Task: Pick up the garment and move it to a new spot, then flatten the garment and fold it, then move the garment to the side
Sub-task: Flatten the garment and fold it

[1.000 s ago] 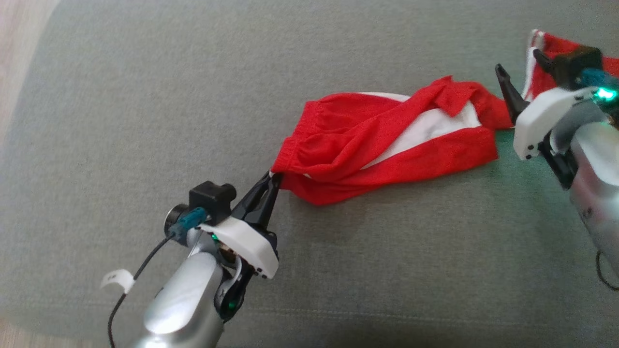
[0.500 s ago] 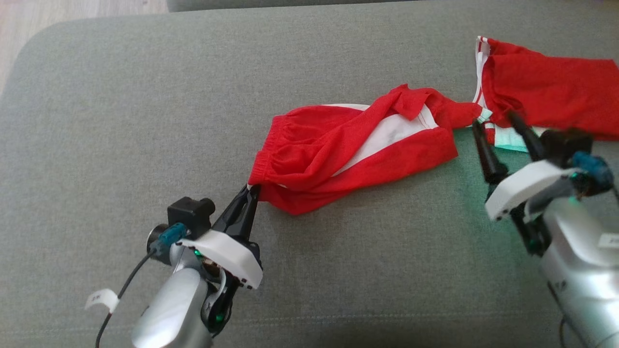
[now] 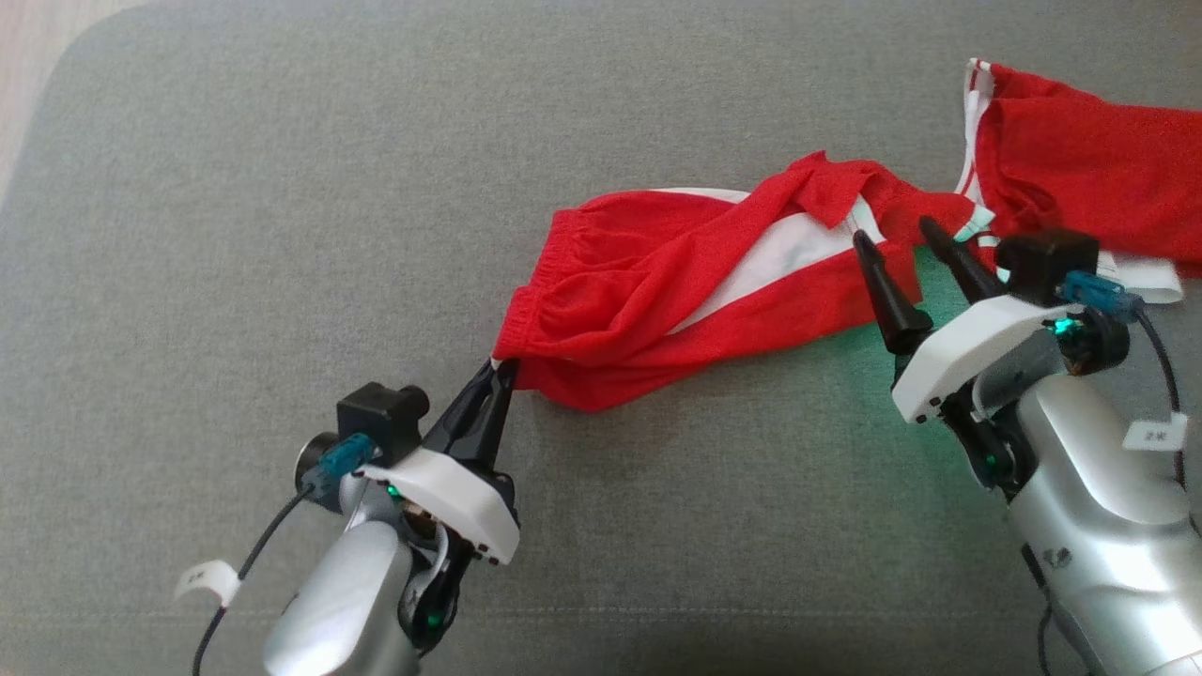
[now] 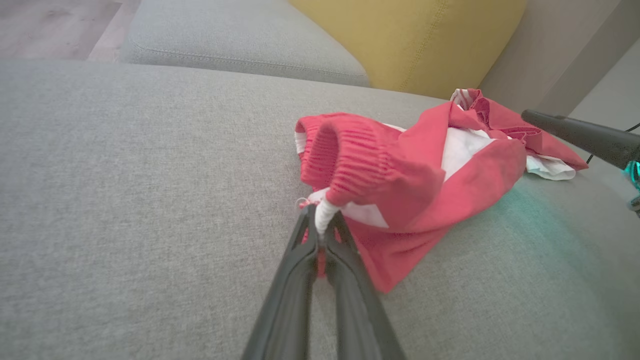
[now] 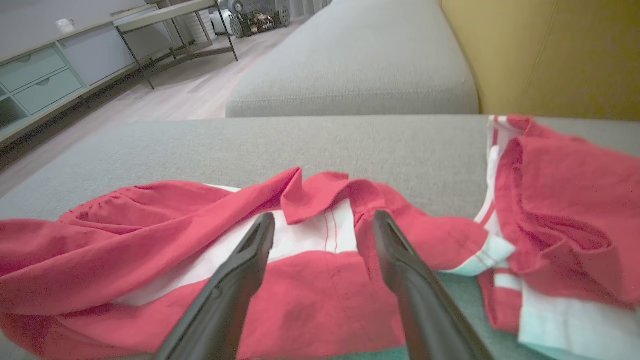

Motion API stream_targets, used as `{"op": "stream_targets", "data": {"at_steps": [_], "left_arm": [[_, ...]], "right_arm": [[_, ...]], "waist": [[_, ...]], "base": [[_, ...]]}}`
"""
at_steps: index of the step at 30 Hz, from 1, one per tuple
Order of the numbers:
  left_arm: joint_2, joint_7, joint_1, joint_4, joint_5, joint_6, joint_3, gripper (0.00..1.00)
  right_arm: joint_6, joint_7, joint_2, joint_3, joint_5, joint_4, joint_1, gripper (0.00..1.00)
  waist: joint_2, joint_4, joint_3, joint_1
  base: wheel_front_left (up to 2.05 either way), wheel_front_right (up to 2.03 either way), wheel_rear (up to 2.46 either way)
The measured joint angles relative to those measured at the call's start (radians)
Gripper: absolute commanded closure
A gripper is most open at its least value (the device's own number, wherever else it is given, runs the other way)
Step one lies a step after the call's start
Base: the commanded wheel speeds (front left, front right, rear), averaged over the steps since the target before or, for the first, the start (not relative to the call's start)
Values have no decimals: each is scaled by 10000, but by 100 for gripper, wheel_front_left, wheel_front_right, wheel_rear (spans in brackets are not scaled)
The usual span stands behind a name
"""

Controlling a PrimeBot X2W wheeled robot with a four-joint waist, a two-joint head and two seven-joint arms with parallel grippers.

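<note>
The garment (image 3: 657, 291) is a pair of red shorts with white panels, lying crumpled and twisted across a grey sofa cushion (image 3: 282, 188). Its far leg (image 3: 1080, 160) stretches to the upper right. My left gripper (image 3: 502, 368) is shut on the waistband corner; in the left wrist view, white and red cloth (image 4: 320, 215) is pinched between the fingertips. My right gripper (image 3: 897, 235) is open, its fingers astride the twisted middle of the garment (image 5: 320, 240), just above the cloth.
A second grey cushion (image 5: 350, 70) and a yellow backrest (image 5: 550, 55) lie beyond the garment. The cushion's rounded left edge (image 3: 38, 141) borders a wooden floor. A low table and drawers (image 5: 45, 80) stand across the room.
The head camera has shifted. My right gripper has moved left from beside the far leg to over the garment's twisted middle, still open. The left gripper keeps its hold on the waistband.
</note>
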Motion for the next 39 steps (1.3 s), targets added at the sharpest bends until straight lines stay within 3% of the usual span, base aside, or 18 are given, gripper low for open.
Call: {"op": "stream_targets", "data": {"at_steps": [10,23,39], "left_arm": [[-21,0,-221,-10,-8,0,-284,100],[-25,0,-284,-12,-21,0,-341,100],[-35,0,-473,-8,-35,0,-499,100]], "right_arm": [[0,1567,-198,71,1348,184,-69,0],[0,1841,-339,504,2571,81,-303,0],[0,1712,-673,1034,3097,675,-1114,0]], "waist": [[0,350,340,0],[0,475,508,0],[0,664,665,0]], "base": [[0,0,0],[0,0,0],[0,0,0]]}}
